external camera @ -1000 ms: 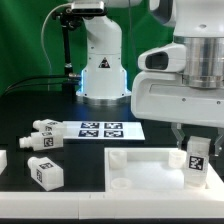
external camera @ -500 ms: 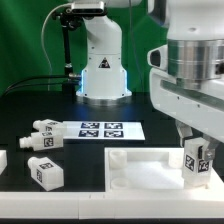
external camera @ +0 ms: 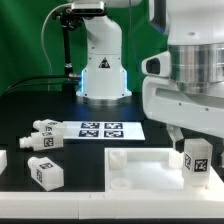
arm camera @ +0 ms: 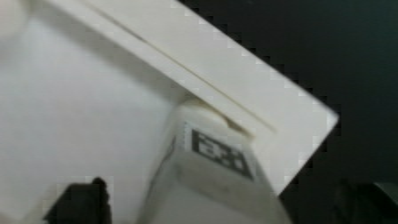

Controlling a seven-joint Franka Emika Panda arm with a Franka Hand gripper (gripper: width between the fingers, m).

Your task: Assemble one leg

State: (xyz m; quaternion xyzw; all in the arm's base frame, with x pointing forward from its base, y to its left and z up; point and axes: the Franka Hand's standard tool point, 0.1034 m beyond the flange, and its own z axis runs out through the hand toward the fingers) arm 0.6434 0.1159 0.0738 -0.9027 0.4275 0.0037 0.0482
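Note:
The leg [external camera: 196, 159] is a small white post with a black-and-white tag. It stands upright at the corner of the white panel [external camera: 140, 165] on the exterior view's right. My gripper [external camera: 195, 138] hangs straight above it, fingers either side of its top. In the wrist view the leg [arm camera: 217, 160] lies between the two dark fingertips [arm camera: 82, 203], with a strip of panel showing between one finger and the leg. The jaws stand apart, wider than the leg. My gripper's point in the wrist view [arm camera: 222, 212] falls over the leg.
Three more tagged legs lie at the exterior view's left: two [external camera: 46, 134] near the marker board [external camera: 103, 129], one [external camera: 44, 170] nearer the front. A white part [external camera: 3, 161] shows at the left edge. The robot base [external camera: 102, 75] stands behind.
The gripper's body has turned above the leg. Half a second ago the leg leaned slightly; now it stands straight at the same corner.

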